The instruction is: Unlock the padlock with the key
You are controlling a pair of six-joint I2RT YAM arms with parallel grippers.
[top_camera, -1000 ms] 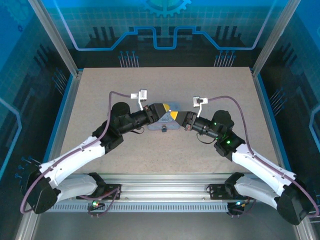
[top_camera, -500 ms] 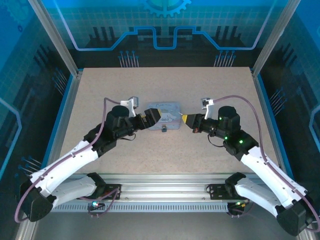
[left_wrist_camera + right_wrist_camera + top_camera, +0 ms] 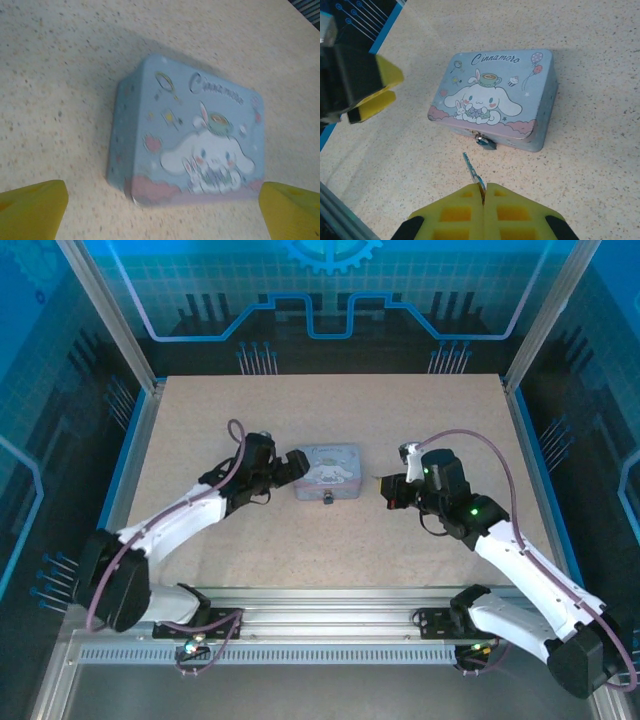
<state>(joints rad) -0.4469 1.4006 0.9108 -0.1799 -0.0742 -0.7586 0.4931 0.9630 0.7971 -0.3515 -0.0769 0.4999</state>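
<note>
The pale blue, cartoon-printed tin box (image 3: 328, 468) sits lid-up near the middle of the table (image 3: 330, 400). The padlock (image 3: 327, 498), a tiny dark lump, hangs at the clasp in the middle of the tin's near wall. From the right wrist camera the padlock (image 3: 485, 143) shows just below the pink lower edge of the lid. The right gripper (image 3: 482, 192) hovers to the right of the tin, apart from it, with its yellow pads clenched together on the key (image 3: 472, 169). The key's thin bluish blade sticks out from between the pads toward the padlock, with its tip still well short of the lock and not touching. The left gripper (image 3: 296, 462) is at the tin's left end, but clear of it and not touching. Its jaws are released and wide. The two yellow fingertips (image 3: 31, 207) sit at the bottom corners of the left wrist view, with the tin lying beyond the gap between them, and they grip nothing.
</note>
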